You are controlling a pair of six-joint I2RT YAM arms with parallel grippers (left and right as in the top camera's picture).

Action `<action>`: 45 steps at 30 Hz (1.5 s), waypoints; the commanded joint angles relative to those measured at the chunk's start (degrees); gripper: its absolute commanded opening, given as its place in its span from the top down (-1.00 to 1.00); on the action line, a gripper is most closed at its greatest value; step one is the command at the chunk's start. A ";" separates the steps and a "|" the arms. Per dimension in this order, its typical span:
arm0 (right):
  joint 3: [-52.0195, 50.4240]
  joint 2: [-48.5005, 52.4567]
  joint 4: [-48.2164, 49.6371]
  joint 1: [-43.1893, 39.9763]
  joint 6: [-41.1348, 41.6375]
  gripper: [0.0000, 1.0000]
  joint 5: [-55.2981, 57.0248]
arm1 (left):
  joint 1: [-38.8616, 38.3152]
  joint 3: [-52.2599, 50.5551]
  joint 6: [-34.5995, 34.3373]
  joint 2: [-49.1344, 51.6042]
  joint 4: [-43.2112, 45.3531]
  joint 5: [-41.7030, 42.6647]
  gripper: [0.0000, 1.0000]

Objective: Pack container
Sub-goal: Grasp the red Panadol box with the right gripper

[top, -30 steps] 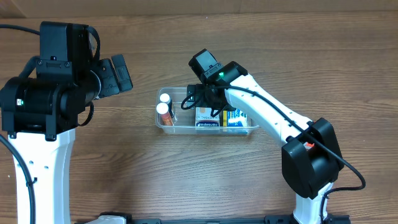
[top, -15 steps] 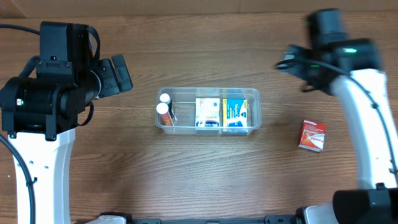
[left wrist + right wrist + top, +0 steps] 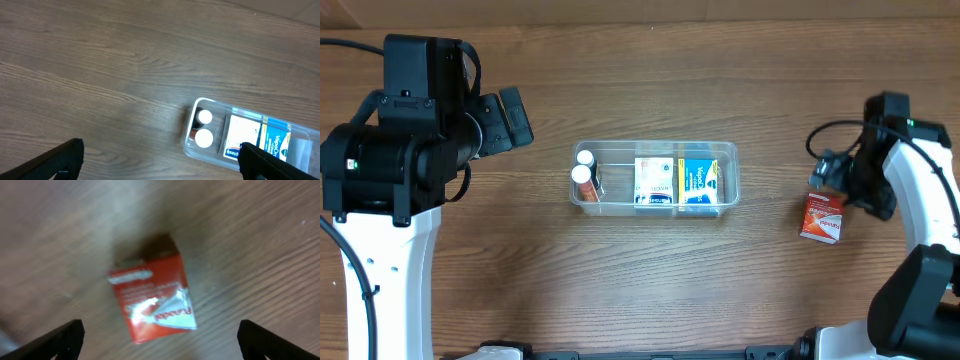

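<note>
The clear plastic container [image 3: 728,205] lies at the table's middle and holds two white-capped bottles [image 3: 584,173], a white box [image 3: 655,183] and a blue box [image 3: 697,183]. It also shows in the left wrist view [image 3: 300,150]. A red box [image 3: 822,217] lies on the table at the right, seen close in the right wrist view [image 3: 152,296]. My right gripper [image 3: 832,178] hovers just above the red box, open and empty, its fingertips [image 3: 67,336] wide on either side. My left gripper [image 3: 161,160] is open and empty, up at the left, away from the container.
The wooden table [image 3: 650,80] spreads all round the container. The left arm's black body [image 3: 410,130] stands over the left side. The right arm's white link [image 3: 920,200] runs along the right edge.
My right arm has left the container, swung to the far right and is now over the red box. The blue box now lies in the container. The left arm has not moved.
</note>
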 commanded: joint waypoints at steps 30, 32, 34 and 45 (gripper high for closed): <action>-11.30 7.41 15.54 0.00 -10.82 -0.68 -2.12 | 0.33 0.35 1.49 0.20 0.15 -0.31 -1.00; -11.30 7.41 15.78 0.00 -10.80 -0.58 -2.12 | 0.33 0.35 1.49 0.20 0.13 -0.33 -1.00; -11.30 7.41 15.87 0.00 -10.82 -0.57 -2.12 | 0.33 0.35 1.49 0.20 0.00 -0.31 -1.00; -8.96 7.19 15.37 0.13 -10.12 -0.24 -4.24 | 0.33 0.35 1.49 0.20 -0.09 -0.33 -1.00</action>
